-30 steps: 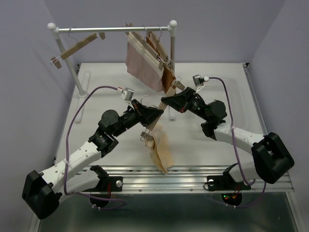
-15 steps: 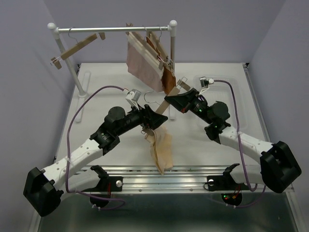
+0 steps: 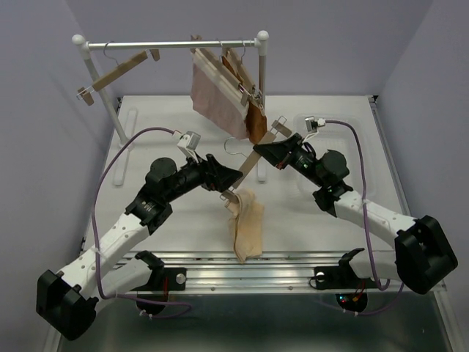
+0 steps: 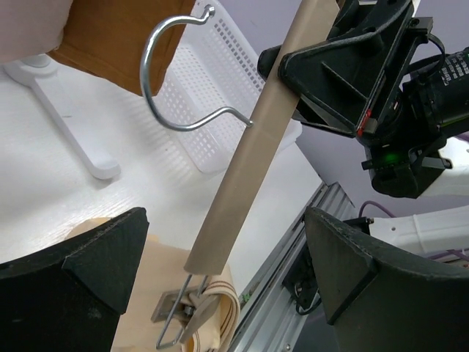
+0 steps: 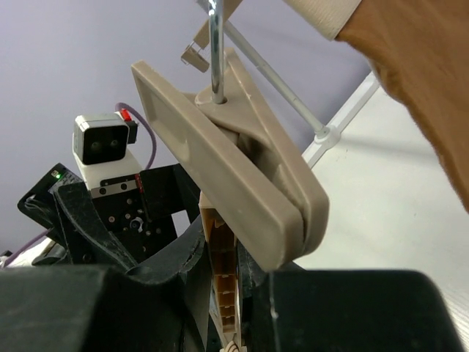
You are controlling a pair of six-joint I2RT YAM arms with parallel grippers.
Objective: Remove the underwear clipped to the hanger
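Note:
My right gripper (image 3: 261, 152) is shut on the tan bar of a hanger (image 3: 249, 167) and holds it slanted over the table; the bar (image 5: 223, 282) sits between its fingers, with the upper clip (image 5: 242, 161) just above. The pale cream underwear (image 3: 247, 226) hangs from the hanger's lower clip (image 4: 183, 315) and droops above the table. My left gripper (image 3: 234, 178) stands open beside the bar (image 4: 249, 147), its fingers (image 4: 80, 271) wide apart on either side and touching nothing. The dusty pink underwear (image 3: 214, 99) and the rust brown underwear (image 3: 255, 117) hang clipped on the rack.
A white rack (image 3: 102, 81) stands at the back with a bare tan hanger (image 3: 117, 70) on its left end. A white perforated basket (image 4: 212, 95) sits on the table at the back right. The metal rail (image 3: 278, 265) runs along the near edge.
My left gripper has opened wide and drawn back from the lower clip. The right gripper has shifted the hanger slightly towards the back, and the cream underwear hangs straighter.

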